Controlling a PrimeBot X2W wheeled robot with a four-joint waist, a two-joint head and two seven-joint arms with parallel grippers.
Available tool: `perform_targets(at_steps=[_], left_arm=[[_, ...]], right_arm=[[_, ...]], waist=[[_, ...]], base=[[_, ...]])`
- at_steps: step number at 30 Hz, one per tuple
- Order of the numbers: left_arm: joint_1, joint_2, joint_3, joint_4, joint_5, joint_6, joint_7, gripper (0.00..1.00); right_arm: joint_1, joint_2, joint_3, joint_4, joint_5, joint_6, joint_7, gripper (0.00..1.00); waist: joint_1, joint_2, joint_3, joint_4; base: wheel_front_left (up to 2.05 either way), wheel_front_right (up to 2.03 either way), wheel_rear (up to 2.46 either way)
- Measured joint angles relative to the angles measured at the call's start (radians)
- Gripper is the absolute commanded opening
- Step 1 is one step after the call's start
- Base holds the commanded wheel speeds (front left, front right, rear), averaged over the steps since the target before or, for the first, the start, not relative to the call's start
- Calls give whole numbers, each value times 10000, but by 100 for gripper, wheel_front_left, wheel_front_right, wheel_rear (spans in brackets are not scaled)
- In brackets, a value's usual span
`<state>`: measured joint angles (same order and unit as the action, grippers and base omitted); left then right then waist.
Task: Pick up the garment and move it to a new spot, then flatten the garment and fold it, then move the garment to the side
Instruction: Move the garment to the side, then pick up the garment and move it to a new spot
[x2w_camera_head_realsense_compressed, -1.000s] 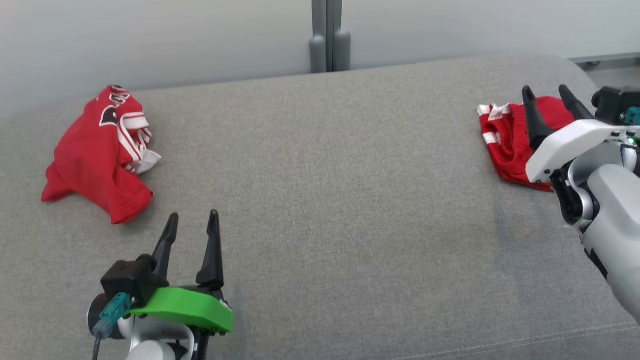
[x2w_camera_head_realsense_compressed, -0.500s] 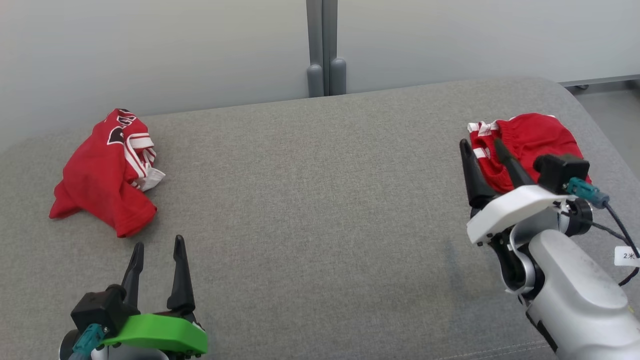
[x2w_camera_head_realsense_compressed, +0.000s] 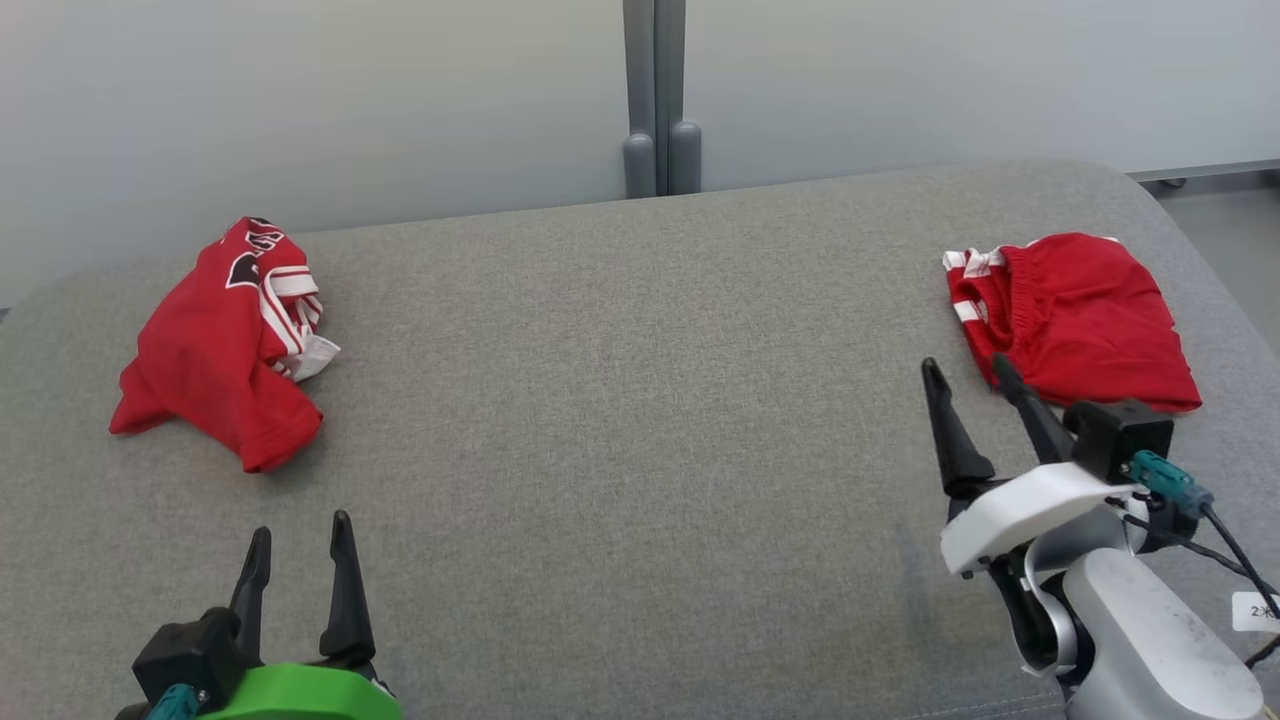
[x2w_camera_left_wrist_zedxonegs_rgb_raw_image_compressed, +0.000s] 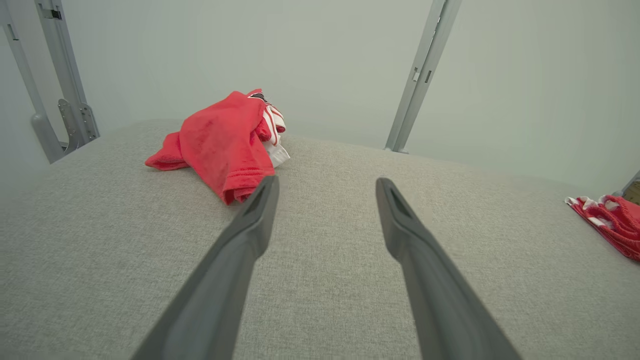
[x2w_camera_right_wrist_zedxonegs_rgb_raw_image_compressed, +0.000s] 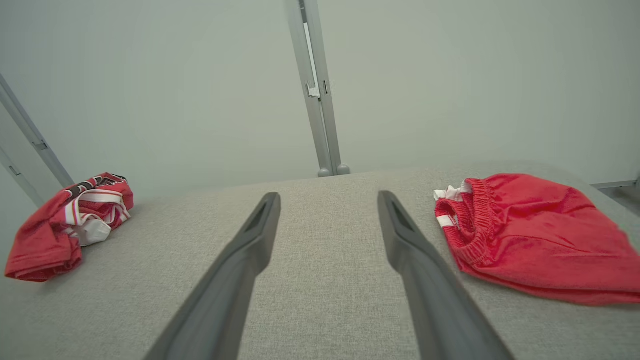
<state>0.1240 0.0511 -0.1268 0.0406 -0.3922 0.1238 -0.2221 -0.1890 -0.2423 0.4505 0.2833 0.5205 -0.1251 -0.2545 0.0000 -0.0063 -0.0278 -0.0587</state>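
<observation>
The right hand hovers with its fingers spread and empty, just short of the red shorts, which lie flat at the right end of the grey padded surface. The left hand, likewise spread and holding nothing, is near the crumpled red jersey at the left end, and a grey post stands against the pale wall behind

Red shorts run off the picture's edge

Grey fabric surface; pale wall; grey metal post.
</observation>
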Motion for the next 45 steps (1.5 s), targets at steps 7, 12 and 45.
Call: perform_targets(at_steps=[7,12,45], left_arm=[[41,-6,67,77,8,0,-4,100],[48,-10,59,73,12,0,-86,100],[257,-17,-38,-25,203,0,-163,100]], right_arm=[[671,247,-865,-364,-681,-2,0,100],[1081,439,-1081,-602,-1037,-2,0,100],[2406,1151,-1810,-1691,-2211,-2,0,100]], waist=[[0,0,-74,14],[0,0,-145,19],[0,0,-280,241]], base=[[0,0,0],[0,0,0],[0,0,0]])
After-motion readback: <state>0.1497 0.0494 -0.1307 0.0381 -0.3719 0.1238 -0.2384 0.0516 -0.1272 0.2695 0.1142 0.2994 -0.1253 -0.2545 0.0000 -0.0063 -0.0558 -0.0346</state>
